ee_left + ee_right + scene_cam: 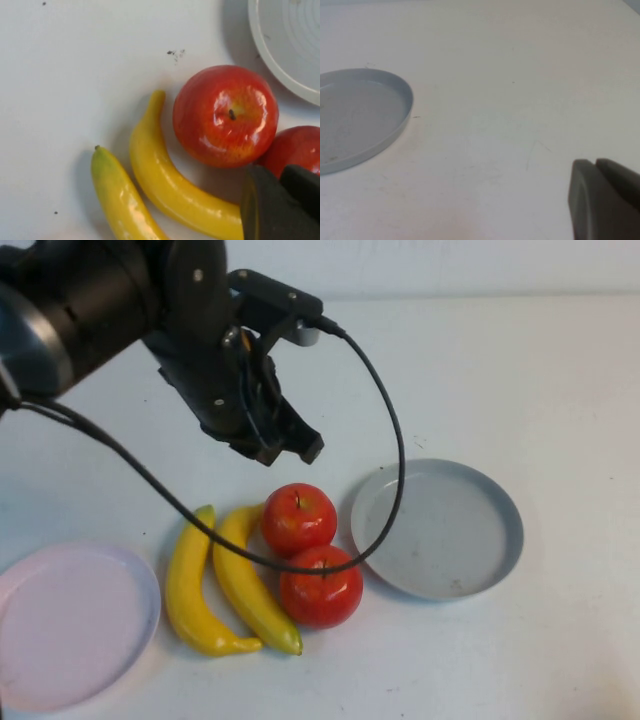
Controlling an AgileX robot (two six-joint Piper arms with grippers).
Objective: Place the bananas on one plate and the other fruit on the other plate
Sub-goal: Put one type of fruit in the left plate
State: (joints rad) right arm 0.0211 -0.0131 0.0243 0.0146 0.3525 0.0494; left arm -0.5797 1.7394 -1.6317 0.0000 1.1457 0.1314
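Observation:
Two yellow bananas (190,590) (250,580) lie side by side on the white table, between the pale pink plate (70,625) at the front left and the grey-blue plate (450,530) at the right. Two red apples (298,518) (322,585) sit touching each other, between the bananas and the grey-blue plate. Both plates are empty. My left gripper (298,445) hovers shut and empty just behind the far apple. The left wrist view shows its fingers (265,210), both bananas (170,185) (122,200) and both apples (225,115) (297,150). My right gripper (595,162) is shut and empty over bare table, right of the grey-blue plate (355,115).
The left arm's black cable (395,440) hangs in a loop over the grey-blue plate's near-left rim and across the near apple. The white table (520,370) spreads behind and to the right of the plates.

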